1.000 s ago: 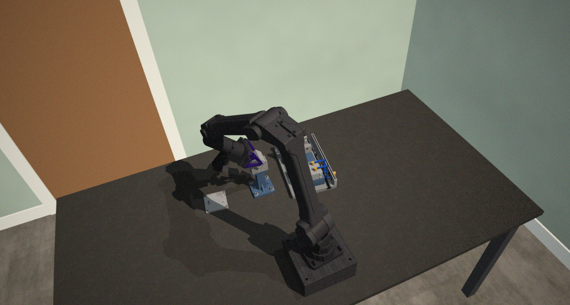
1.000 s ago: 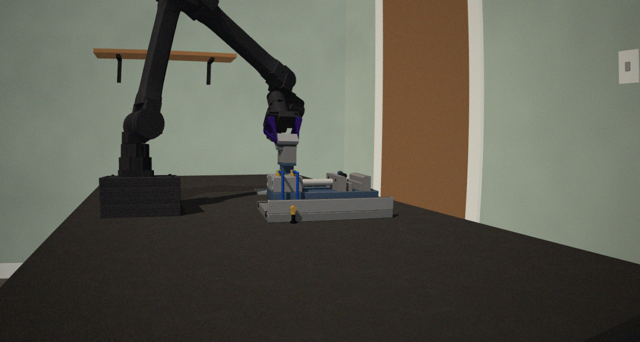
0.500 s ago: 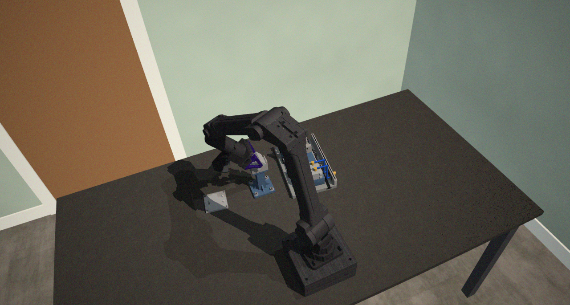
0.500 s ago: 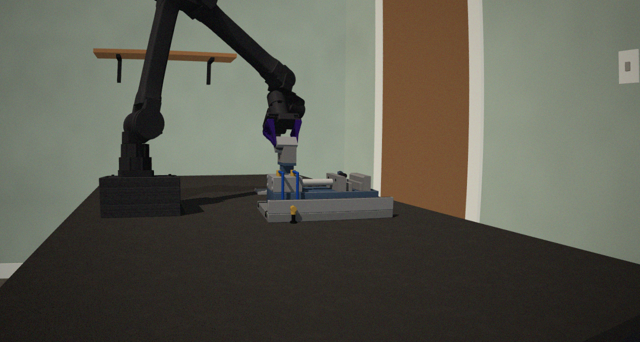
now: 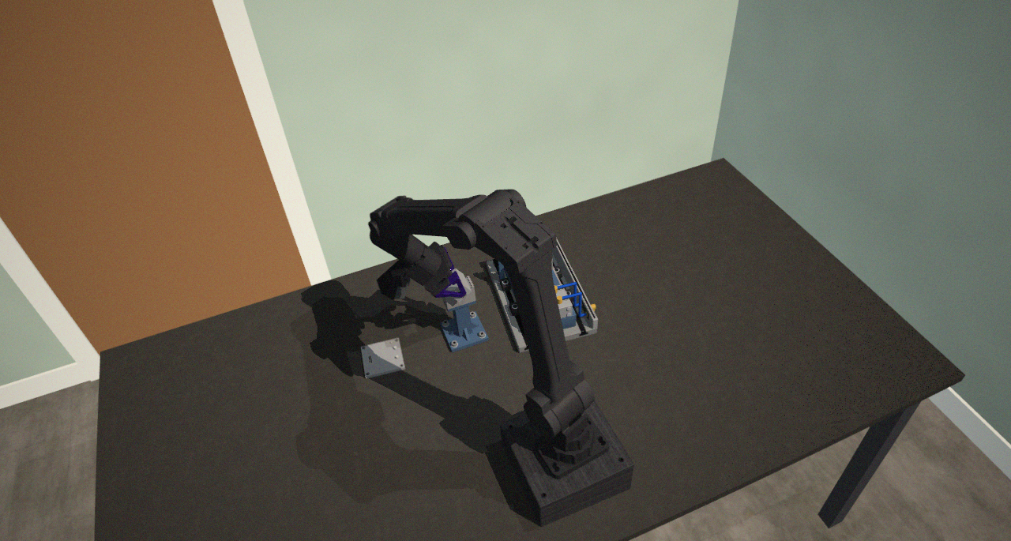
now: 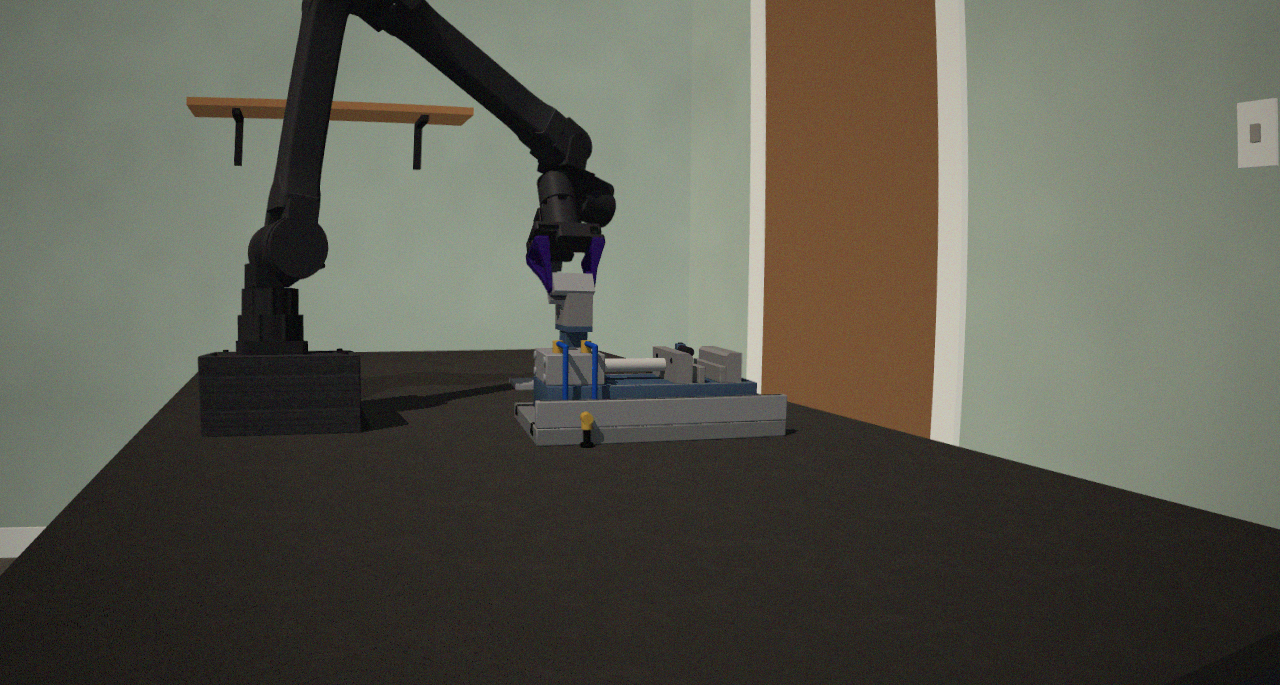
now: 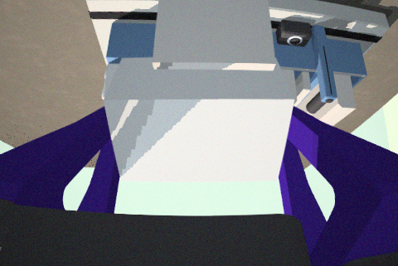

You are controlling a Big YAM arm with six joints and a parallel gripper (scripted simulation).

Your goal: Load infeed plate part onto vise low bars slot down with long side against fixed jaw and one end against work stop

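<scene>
My gripper (image 6: 565,267) has purple fingers and is shut on the part (image 6: 572,284), a light grey block. It holds the part right over the V-block (image 6: 572,318), a grey top on a blue base. I cannot tell whether the part touches the V-block. In the wrist view the part (image 7: 201,125) fills the space between the two fingers, with the V-block (image 7: 212,7) straight beyond it. In the top view the gripper (image 5: 452,287) is left of the vise (image 5: 547,294). The infeed plate (image 5: 382,358) lies bare. I cannot see the part's slot.
The vise (image 6: 653,393) stands open on its grey base, with blue air hoses (image 6: 577,369) and a small yellow-topped knob (image 6: 586,426) at its front. My arm's base block (image 6: 279,390) stands on the table to the left. My arm hides part of the vise in the top view.
</scene>
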